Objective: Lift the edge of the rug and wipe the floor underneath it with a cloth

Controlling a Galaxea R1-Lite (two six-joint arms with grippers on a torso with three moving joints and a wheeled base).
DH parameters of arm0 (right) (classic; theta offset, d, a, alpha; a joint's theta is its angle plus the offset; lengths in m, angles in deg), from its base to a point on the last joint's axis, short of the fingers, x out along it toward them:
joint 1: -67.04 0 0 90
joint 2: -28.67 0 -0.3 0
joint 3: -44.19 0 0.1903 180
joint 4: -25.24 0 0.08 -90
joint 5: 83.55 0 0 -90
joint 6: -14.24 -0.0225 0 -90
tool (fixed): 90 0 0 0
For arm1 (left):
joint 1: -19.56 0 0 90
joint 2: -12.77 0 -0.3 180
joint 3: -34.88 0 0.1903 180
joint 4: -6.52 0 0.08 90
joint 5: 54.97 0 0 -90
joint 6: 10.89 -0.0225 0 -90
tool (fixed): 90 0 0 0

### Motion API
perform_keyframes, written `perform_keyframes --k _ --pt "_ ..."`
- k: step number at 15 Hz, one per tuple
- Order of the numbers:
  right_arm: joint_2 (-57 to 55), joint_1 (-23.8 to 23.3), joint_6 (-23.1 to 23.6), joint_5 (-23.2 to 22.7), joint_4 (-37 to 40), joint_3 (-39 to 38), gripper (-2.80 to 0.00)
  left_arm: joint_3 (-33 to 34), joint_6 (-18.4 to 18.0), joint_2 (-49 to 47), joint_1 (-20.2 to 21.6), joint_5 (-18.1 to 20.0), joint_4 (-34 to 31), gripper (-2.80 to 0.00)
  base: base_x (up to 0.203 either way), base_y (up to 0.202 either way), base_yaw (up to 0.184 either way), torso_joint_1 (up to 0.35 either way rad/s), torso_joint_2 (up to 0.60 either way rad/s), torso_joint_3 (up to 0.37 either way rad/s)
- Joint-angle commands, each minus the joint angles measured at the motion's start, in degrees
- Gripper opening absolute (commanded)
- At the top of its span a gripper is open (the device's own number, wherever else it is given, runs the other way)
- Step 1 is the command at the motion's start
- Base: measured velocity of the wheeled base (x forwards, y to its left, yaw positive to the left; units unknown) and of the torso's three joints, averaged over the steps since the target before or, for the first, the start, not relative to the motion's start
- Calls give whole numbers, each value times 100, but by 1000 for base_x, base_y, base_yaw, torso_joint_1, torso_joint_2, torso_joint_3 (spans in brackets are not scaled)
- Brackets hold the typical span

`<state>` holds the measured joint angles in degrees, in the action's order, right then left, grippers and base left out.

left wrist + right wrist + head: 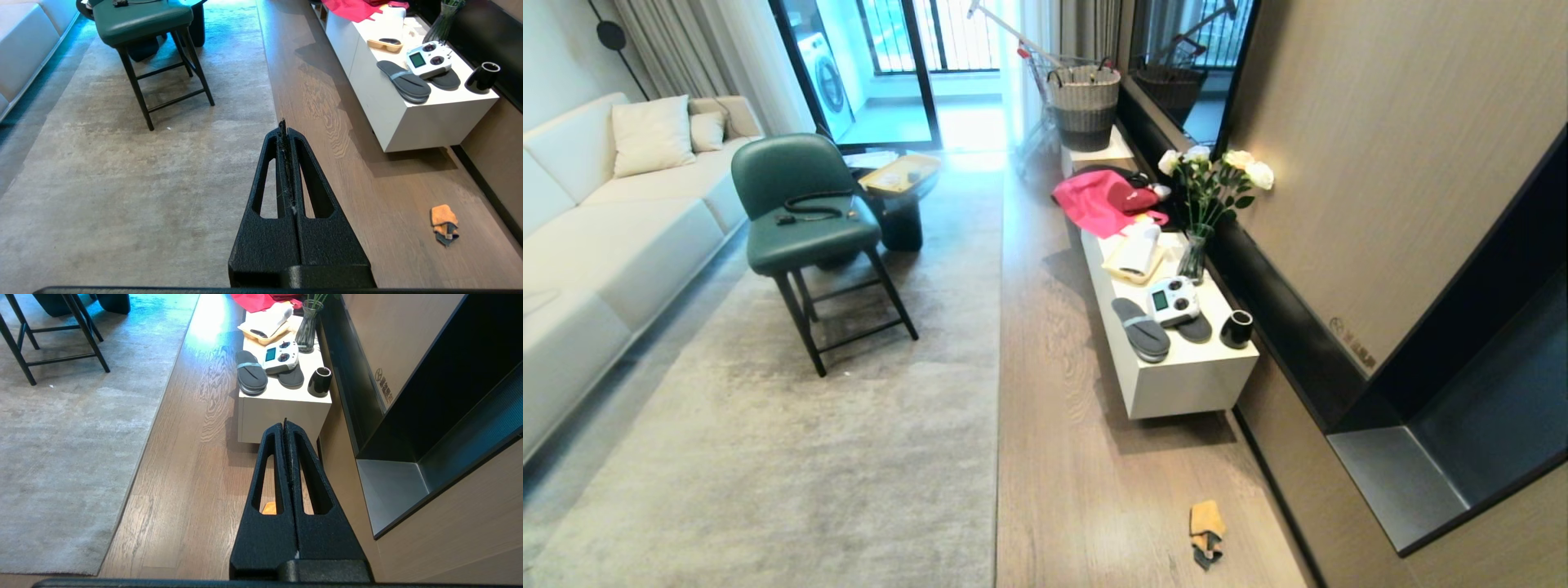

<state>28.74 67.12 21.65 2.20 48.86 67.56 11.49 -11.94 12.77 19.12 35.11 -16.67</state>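
A large grey-beige rug [809, 425] lies flat. Its straight rug edge [999, 392] runs along the brown wood-grain floor [1062, 457]. The small orange-yellow cloth [1206, 532] with a dark grey part lies crumpled on the planks near the wall. In the left wrist view the cloth [443, 219] sits off to the side of my left gripper [286, 127], which is shut and empty above the rug edge [273, 122]. My right gripper [285, 424] is shut and empty, high over the floor [184, 477]. A bit of the cloth [269, 507] shows through its finger slot. Neither arm shows in the head view.
A white low cabinet [1184, 380] stands by the wall with slippers [1141, 328], a white controller [1173, 300], a black cup [1237, 328], a flower vase [1196, 253] and pink fabric [1098, 204]. A green chair [805, 224] stands on the rug. A white sofa [596, 245] lines the left side.
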Motion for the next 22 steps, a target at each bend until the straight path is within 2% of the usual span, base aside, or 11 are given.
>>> perform_keyframes --k 1,22 --pt "-7 1 6 -6 1 0 -280 2 -1 0 0 0 -1 -280 0 0 0 0 0 0" --pt "-7 1 -3 2 -7 0 -280 2 -1 0 0 0 -1 -280 0 0 0 0 0 0"
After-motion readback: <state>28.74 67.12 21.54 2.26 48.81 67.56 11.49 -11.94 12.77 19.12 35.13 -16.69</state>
